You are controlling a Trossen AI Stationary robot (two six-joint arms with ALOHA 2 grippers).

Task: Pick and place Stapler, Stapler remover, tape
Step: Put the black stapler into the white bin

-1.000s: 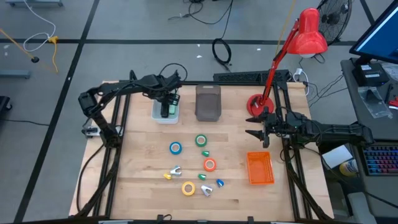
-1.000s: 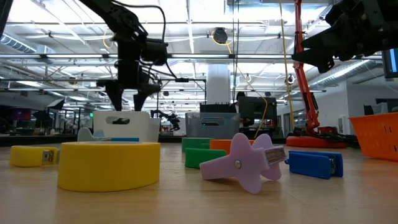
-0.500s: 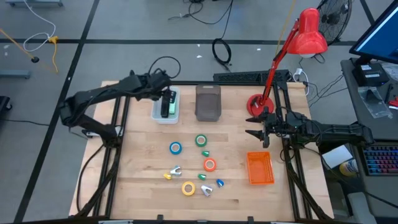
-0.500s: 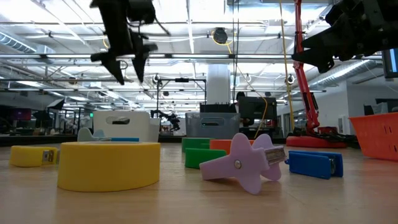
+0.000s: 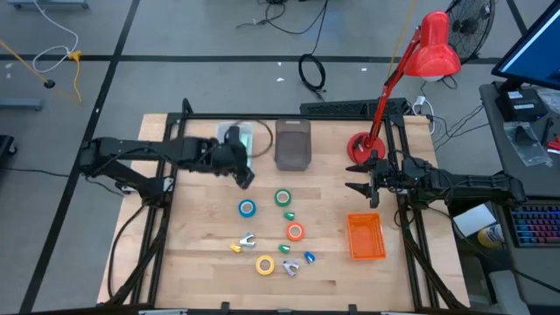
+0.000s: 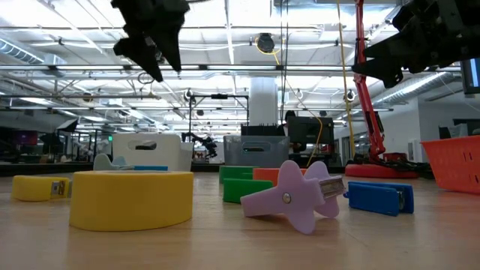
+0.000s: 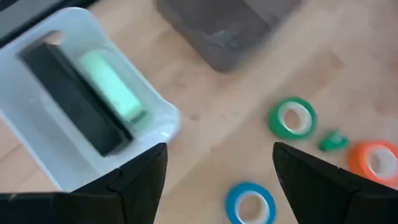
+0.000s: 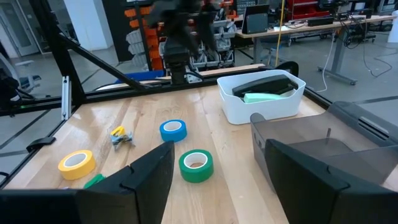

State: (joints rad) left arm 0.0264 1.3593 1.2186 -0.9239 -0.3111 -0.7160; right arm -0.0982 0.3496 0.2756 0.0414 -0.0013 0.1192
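Four tape rolls lie flat on the table: blue (image 5: 248,208), green (image 5: 283,198), orange (image 5: 295,232) and yellow (image 5: 264,264). Small claw-shaped staple removers (image 5: 248,239) are scattered among them. A black and a green stapler (image 7: 81,118) lie in the white bin (image 5: 234,149). My left gripper (image 5: 244,177) hangs open in the air just near of that bin, above bare wood (image 7: 217,180), short of the blue roll (image 7: 250,202). My right gripper (image 5: 357,186) waits open above the table's right side (image 8: 214,180).
A grey bin (image 5: 292,144) stands right of the white one. An orange basket (image 5: 366,236) sits near the right edge. A red desk lamp's base (image 5: 360,147) stands at the far right corner. Bare wood lies left of the tape rolls.
My left gripper has risen out of the white bin, staying open. It has then swung toward the near edge, toward the tape rolls. The staplers have stayed in the bin.
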